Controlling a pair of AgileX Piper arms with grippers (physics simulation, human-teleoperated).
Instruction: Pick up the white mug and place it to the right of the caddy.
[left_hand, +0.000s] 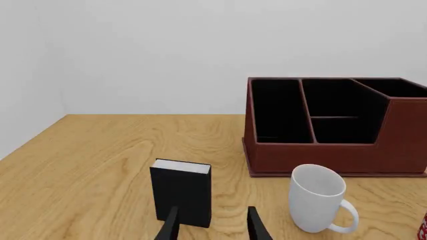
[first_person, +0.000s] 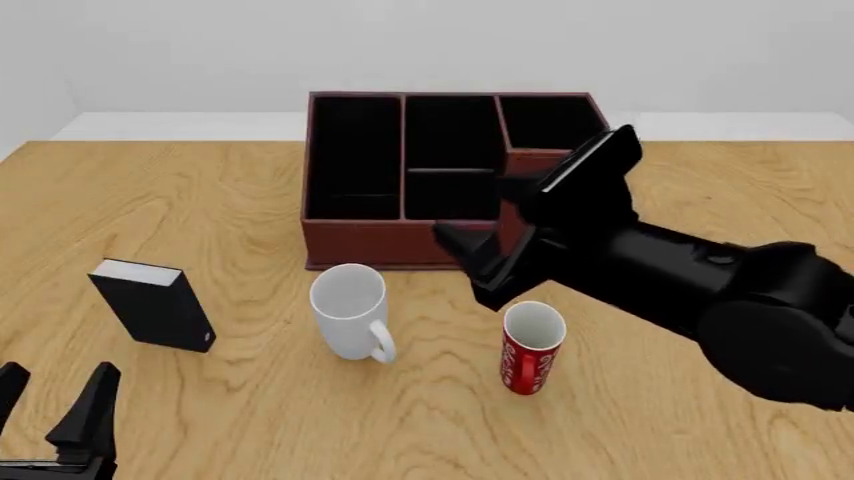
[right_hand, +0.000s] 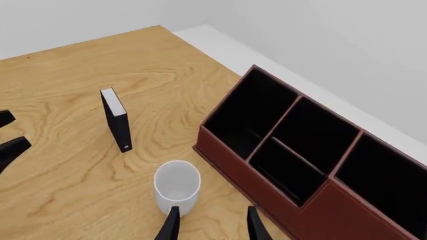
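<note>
Your right hand, fingers spread, hovers above and to the right of the white mug: rigid, glossy, likely slippery, so pinch its rim wall.

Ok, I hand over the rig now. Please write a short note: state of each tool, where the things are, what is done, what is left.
Left tool: open, holding nothing, low at the near left of the table, in front of the black box.
Right tool: open, holding nothing, raised near the caddy's front, pointing toward the white mug.
White mug: upright in front of the caddy, handle toward the near side, red mug to its right.
Done: nothing grasped yet.
Left: grasp the white mug, lift it, set it to the right of the caddy.
</note>
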